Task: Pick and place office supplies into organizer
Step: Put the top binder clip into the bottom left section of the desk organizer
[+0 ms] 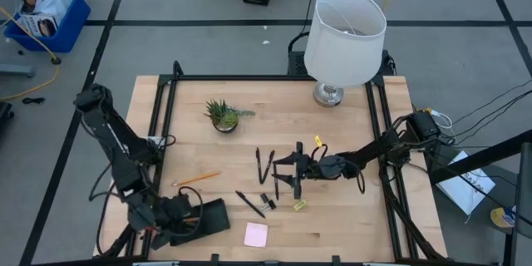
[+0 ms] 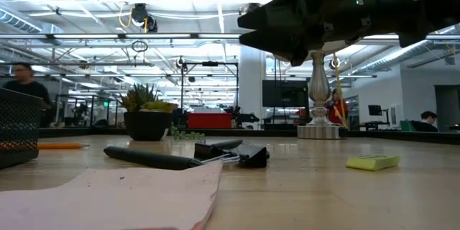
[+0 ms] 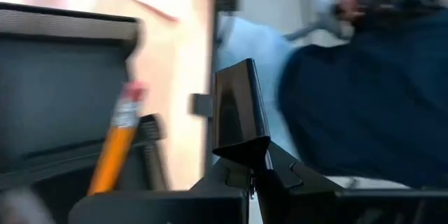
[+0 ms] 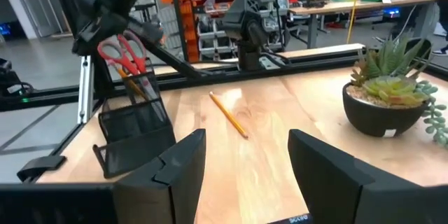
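Note:
The black mesh organizer point(image 1: 213, 216) stands at the table's near left; red-handled scissors point(image 4: 123, 53) and an orange pencil point(image 3: 117, 148) stick up out of it. My left gripper point(image 3: 246, 155) is shut and empty just left of the organizer point(image 4: 134, 130). My right gripper point(image 1: 293, 171) hovers open at the table's middle, above thin black pens point(image 1: 263, 163), with nothing between its fingers point(image 4: 183, 162). A second pencil point(image 1: 198, 179), small black clips point(image 1: 268, 202), a yellow-green block point(image 1: 299, 204) and a pink pad point(image 1: 256, 233) lie flat on the wood.
A potted green plant point(image 1: 223, 116) stands at the far middle and a white-shaded lamp point(image 1: 344, 33) at the far right. Black rails point(image 1: 166, 108) run along the table's left and right sides. Bare wood lies between the plant and the loose pencil.

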Motion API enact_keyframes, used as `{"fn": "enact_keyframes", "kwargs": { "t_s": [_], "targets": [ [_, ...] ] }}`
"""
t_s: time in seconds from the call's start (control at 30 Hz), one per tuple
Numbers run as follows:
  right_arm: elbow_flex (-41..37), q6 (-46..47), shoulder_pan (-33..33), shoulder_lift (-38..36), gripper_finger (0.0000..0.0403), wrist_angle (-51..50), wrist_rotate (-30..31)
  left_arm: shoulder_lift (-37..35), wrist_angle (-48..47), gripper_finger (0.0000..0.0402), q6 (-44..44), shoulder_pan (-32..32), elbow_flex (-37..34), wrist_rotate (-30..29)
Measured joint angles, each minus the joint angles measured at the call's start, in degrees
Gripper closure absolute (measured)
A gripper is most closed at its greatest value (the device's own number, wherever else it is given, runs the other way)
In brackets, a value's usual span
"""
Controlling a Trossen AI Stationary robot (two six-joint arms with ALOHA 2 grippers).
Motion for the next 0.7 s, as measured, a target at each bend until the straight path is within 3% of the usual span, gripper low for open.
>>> {"fn": "enact_keyframes", "kwargs": {
  "t_s": [0.17, 0.5, 0.7],
  "targets": [
    [0.0, 0.1, 0.0, 0.0, 0.0207, -1.2, 0.0, 2.1, -9.6, 0.0394, -0.6, -1.5, 6.0, -5.4],
    [0.0, -0.3, 0.0, 0.0, 0.0206, -1.6, 0.0, 18.3, -31.6, 0.0393, -1.6, -2.1, 21.7, -3.4],
    [0.0, 0.0, 0.0, 0.0, 0.0206, -2.8, 0.1, 25.8, -36.0, 0.0392, -3.8, -3.2, 29.3, -1.5]
  ]
}}
